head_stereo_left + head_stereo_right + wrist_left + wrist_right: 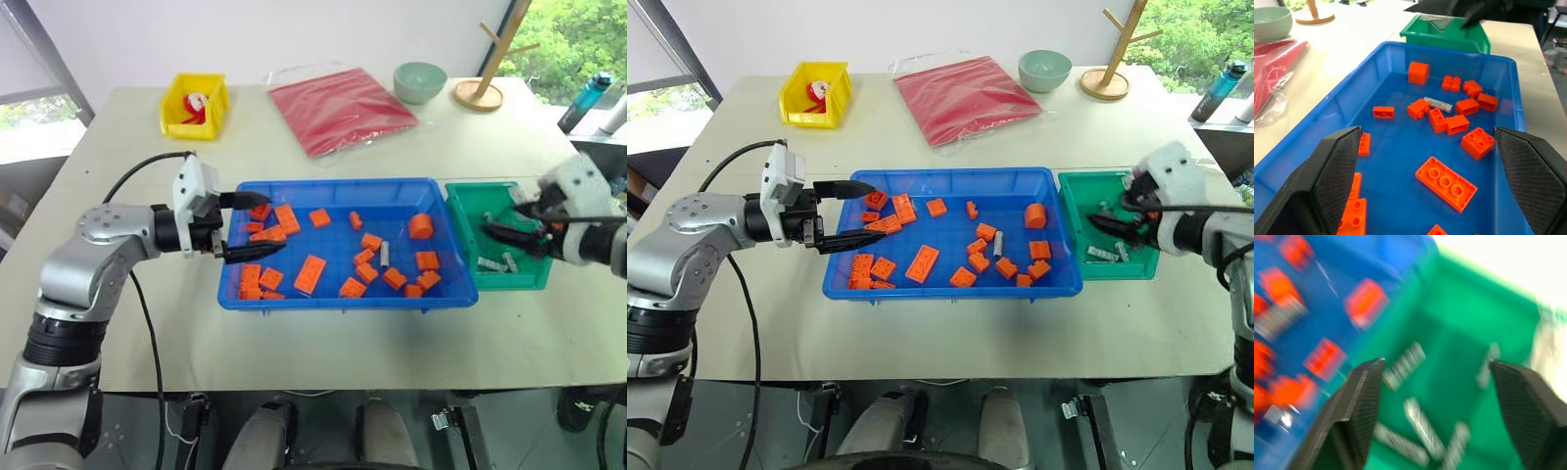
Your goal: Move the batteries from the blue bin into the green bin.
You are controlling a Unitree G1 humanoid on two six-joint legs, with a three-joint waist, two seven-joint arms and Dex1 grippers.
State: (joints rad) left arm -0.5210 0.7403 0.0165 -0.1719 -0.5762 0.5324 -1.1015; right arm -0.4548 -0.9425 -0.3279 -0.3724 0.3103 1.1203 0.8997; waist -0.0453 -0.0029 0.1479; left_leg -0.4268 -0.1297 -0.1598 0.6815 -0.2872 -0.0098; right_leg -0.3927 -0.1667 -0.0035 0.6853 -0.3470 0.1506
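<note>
The blue bin (343,299) sits mid-table, strewn with orange bricks (311,274). One silver battery (385,255) lies among them right of centre, and it also appears in the left wrist view as a battery (1439,103). The green bin (465,220) touches the blue bin's right end and holds several batteries (495,262), seen blurred in the right wrist view (1422,426). My right gripper (509,223) hovers over the green bin, open (1436,363), with nothing between its fingers. My left gripper (250,227) is open over the blue bin's left end, pointing along the bin (1427,132).
A yellow bin (194,105) stands at the back left. A red bag (343,108), a pale green bowl (419,81) and a wooden rack (485,88) line the far edge. A water bottle (586,101) stands beyond the table's right corner.
</note>
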